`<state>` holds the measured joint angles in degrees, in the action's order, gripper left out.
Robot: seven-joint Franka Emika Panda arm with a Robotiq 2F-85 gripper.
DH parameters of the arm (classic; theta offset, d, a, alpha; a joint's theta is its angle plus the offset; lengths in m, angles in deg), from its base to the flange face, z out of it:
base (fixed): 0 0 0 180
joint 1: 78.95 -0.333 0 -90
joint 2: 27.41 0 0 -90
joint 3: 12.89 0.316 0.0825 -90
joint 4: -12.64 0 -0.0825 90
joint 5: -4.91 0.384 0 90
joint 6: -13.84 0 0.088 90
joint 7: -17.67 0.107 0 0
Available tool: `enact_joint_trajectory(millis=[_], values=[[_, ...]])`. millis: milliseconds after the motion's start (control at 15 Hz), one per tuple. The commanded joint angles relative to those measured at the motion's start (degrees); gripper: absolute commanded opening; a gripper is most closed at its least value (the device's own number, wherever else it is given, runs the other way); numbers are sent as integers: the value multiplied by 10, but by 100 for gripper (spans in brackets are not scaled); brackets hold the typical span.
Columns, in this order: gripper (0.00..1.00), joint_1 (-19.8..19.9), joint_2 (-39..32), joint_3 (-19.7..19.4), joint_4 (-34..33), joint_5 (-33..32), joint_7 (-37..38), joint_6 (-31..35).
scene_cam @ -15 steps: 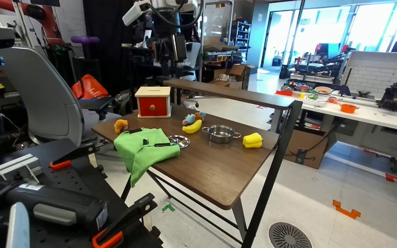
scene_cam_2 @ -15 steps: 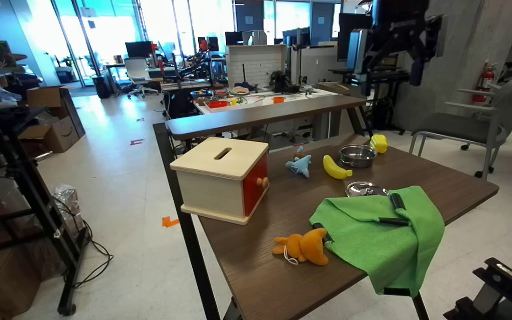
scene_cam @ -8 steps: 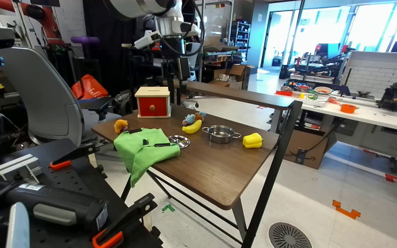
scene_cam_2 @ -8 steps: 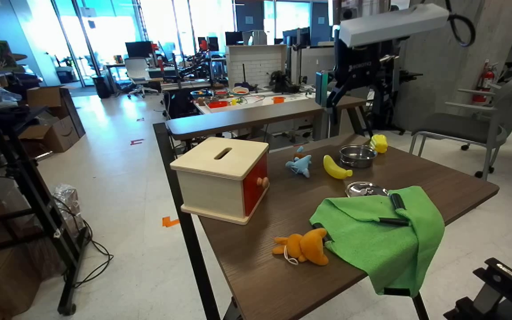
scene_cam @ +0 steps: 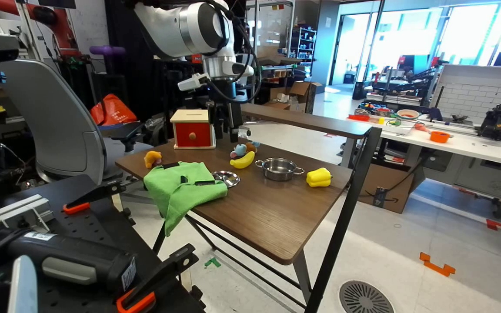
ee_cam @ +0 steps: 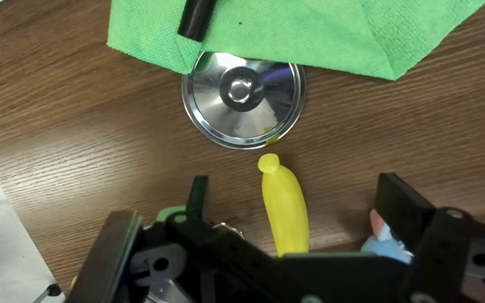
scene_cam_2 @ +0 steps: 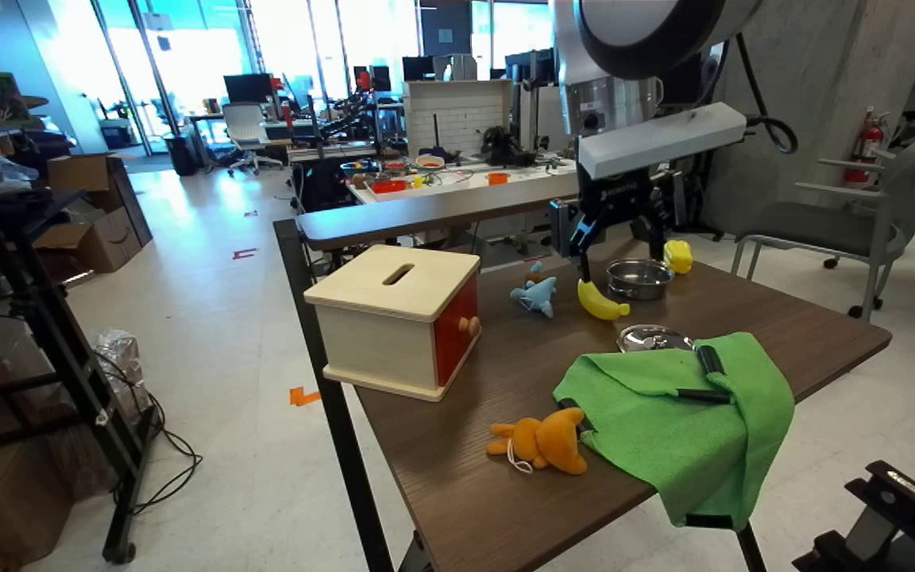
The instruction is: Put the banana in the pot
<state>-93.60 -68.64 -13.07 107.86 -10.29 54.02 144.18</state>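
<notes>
Gripper (ee_cam: 296,185), black & two-fingered, hangs over the dark-brown wood-grain table (scene_cam: 268,217), tips well apart. Yellow curved banana (ee_cam: 286,206) lies on tbl, outside the round silvery metal pot (scene_cam: 278,174) w/ 2 side handles, nr it; wrist view has banana b/w the fingers, stem end pointing at the round shiny metal lid (ee_cam: 242,105) w/ centre knob, just beside but apart. Pot stands upright, mostly hidden by gripper in wrist view. Bright-green cloth (ee_cam: 310,38) w/ black strips overlaps lid edge & droops off tbl in both exterior views. Small pale-blue plush toy (scene_cam_2: 535,296) close to banana, which lies b/w it & pot. Yellow bell pepper (scene_cam: 318,177) past pot. Pale wooden box (scene_cam_2: 390,326) w/ red front & round knob nr tbl end; orange plush toy (scene_cam_2: 545,443) just beside cloth.
</notes>
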Motion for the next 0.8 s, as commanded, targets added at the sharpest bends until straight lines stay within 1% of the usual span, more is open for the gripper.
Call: enact_joint_trajectory(millis=[0,667,733], values=[[100,-17,-32,-16,-39,12,-9,-24],[100,-19,-94,-28,-100,15,-9,-67],[75,-19,-99,-28,-106,14,-11,-71]])
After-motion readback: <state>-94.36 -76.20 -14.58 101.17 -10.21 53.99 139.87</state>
